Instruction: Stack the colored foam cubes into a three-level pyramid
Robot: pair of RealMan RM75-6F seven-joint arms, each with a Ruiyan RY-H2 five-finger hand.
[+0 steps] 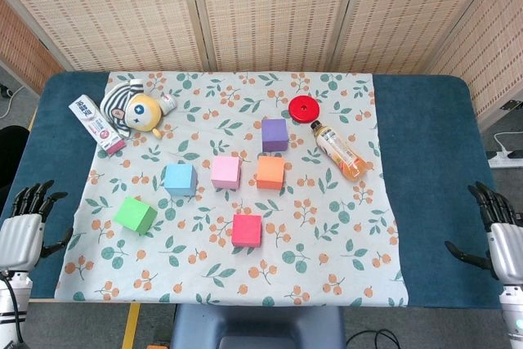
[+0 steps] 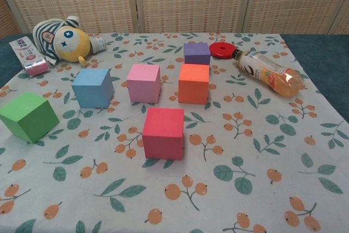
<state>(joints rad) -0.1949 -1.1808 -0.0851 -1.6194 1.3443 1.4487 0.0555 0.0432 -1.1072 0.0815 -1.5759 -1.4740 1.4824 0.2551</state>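
Both hands wait at the near edge of the table, the left hand (image 1: 24, 222) and the right hand (image 1: 500, 230) each empty with fingers spread, well apart from every cube, so by my read no stacking has begun. Nearest on the flowered cloth (image 1: 327, 267) sits the red cube (image 2: 163, 132), alone in front; off to the left, slightly turned, the green cube (image 2: 28, 116). Behind them runs a tidy row: blue cube (image 2: 93, 87), pink cube (image 2: 144, 83), orange cube (image 2: 193, 83), near one another but with gaps between. That row looks like a ready base level, so the smart play is to close those gaps first, then set two cubes astride the seams. Further back stands the purple cube (image 2: 197, 53). Foam gives under pressure, so grip lightly on opposite faces and lower squarely. Beyond lie a red lid (image 2: 221, 49), a toppled drink bottle (image 2: 268, 72), a striped plush toy (image 2: 62, 42) and a toothpaste box (image 2: 28, 55) — keep clear of them.
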